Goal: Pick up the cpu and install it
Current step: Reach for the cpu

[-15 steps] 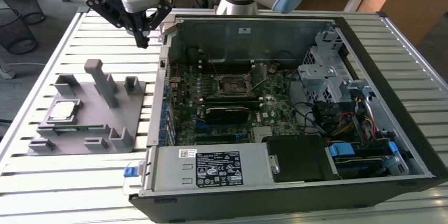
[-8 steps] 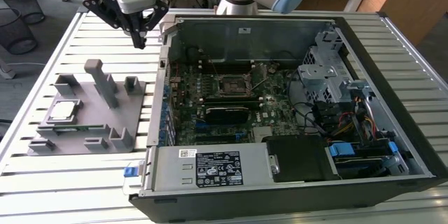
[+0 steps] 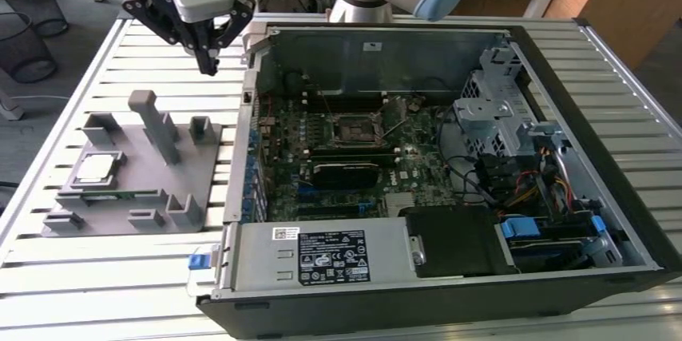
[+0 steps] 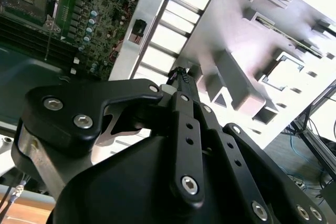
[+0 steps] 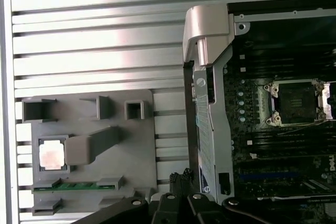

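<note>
The pincer (image 3: 209,60) hangs over the worktop (image 3: 160,65), fingers pressed together, holding nothing. The cpu (image 3: 96,169) lies in the grey holder (image 3: 203,161), well apart; in the second wrist view glare blurs it.

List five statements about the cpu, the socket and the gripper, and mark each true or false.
1. The cpu lies in the grey fixture. True.
2. The gripper holds the cpu. False: it is shut on nothing, above the slatted table beside the computer case.
3. The socket is empty. True.
4. The grey fixture stands inside the computer case. False: it sits on the slatted table, at the exterior view's left of the case.
5. A green memory stick lies in the grey fixture. True.
</note>
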{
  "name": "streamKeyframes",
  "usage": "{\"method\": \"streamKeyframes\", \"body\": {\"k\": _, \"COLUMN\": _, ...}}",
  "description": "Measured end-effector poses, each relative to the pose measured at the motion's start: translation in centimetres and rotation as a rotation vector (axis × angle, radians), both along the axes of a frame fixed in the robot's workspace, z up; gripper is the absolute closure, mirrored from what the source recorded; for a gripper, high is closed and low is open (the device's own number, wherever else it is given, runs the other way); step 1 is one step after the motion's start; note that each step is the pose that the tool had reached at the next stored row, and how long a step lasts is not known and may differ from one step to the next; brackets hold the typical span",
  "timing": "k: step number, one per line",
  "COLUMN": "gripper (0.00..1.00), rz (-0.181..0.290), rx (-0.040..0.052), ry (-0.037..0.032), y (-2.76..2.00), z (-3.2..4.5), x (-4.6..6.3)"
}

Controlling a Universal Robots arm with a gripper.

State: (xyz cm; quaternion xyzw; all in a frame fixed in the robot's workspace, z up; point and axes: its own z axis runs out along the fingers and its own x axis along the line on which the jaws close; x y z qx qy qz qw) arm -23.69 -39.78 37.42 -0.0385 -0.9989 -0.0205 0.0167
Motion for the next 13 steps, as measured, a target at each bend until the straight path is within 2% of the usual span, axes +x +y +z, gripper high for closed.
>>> {"method": "streamKeyframes", "body": {"k": 5, "gripper": 0.89, "rz": 0.000, "rx": 0.0001, "ry": 0.0033, "y": 0.00, "z": -0.08, "x": -0.3}}
{"method": "streamKeyframes", "body": {"k": 13, "gripper": 0.89, "rz": 0.000, "rx": 0.0000, "ry": 0.0038, "y": 0.00, "z": -0.22, "x": -1.4}}
